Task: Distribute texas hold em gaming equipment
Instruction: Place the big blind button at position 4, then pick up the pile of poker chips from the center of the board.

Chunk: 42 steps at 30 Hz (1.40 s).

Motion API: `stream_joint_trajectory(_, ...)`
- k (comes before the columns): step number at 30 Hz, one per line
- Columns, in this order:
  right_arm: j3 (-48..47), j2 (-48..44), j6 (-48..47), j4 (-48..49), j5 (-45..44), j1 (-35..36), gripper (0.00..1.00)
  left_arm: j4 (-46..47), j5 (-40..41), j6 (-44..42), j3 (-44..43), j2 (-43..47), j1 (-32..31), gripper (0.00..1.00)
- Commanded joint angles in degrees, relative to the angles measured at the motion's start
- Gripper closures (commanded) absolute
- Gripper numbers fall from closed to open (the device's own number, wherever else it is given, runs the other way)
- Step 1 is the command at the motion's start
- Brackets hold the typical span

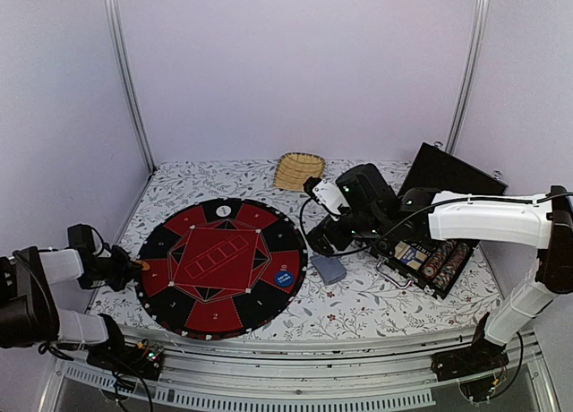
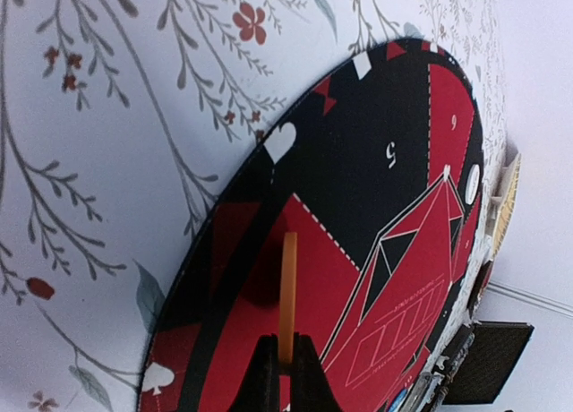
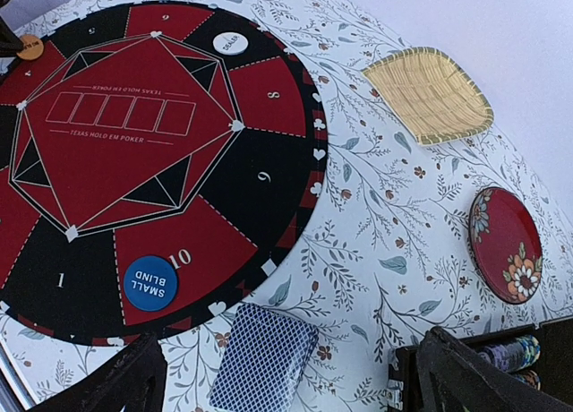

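Observation:
A round red-and-black hold em mat (image 1: 222,264) lies on the flowered cloth. My left gripper (image 2: 286,342) is shut on an orange button (image 2: 286,291), held on edge over the mat's left rim (image 1: 141,266). A white dealer button (image 3: 230,43) and a blue small blind button (image 3: 150,283) lie flat on the mat. Just off the mat's right edge lies a deck of blue-backed cards (image 3: 264,358). My right gripper (image 3: 286,390) hangs open above the deck, one finger on each side, touching nothing.
A woven straw basket (image 1: 298,170) sits at the back of the table. A dark-red flowered plate (image 3: 506,244) lies right of the mat. An open black case (image 1: 445,175) with rows of chips (image 3: 510,351) stands at the right, under the right arm.

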<state>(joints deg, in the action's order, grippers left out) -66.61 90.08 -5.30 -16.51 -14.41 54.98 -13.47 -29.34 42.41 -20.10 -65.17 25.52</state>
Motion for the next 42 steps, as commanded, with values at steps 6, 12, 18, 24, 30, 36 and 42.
stream_joint_trajectory(6,0.53,-1.84,1.34,-0.07,0.39,-0.25,0.00,3.24,3.61,-2.23,0.83,-4.62,2.29,1.00)
stream_joint_trajectory(12,-0.04,-2.10,1.86,-1.49,0.18,-0.23,0.01,1.06,5.71,-2.11,1.25,-3.79,2.58,0.76)
stream_joint_trajectory(18,-2.23,-1.31,4.12,-6.93,-0.27,-0.96,0.01,-3.27,9.69,-1.92,0.22,0.17,2.61,0.32)
stream_joint_trajectory(24,-5.00,2.65,11.87,-16.64,9.82,-7.32,0.01,-7.89,14.18,-1.99,-4.77,8.53,1.99,0.02)
stream_joint_trajectory(30,-7.08,9.07,16.29,-21.14,14.36,-7.63,0.01,-6.48,27.72,-5.69,-13.35,17.73,-12.88,0.02)
stream_joint_trajectory(36,-9.44,13.44,19.30,-21.39,15.27,-7.68,0.01,-6.04,35.37,-14.58,-25.74,9.69,-32.48,0.02)
stream_joint_trajectory(42,-10.04,13.68,20.49,-20.89,14.38,-7.66,0.01,-5.97,39.50,-23.40,-36.99,-8.82,-51.48,0.02)
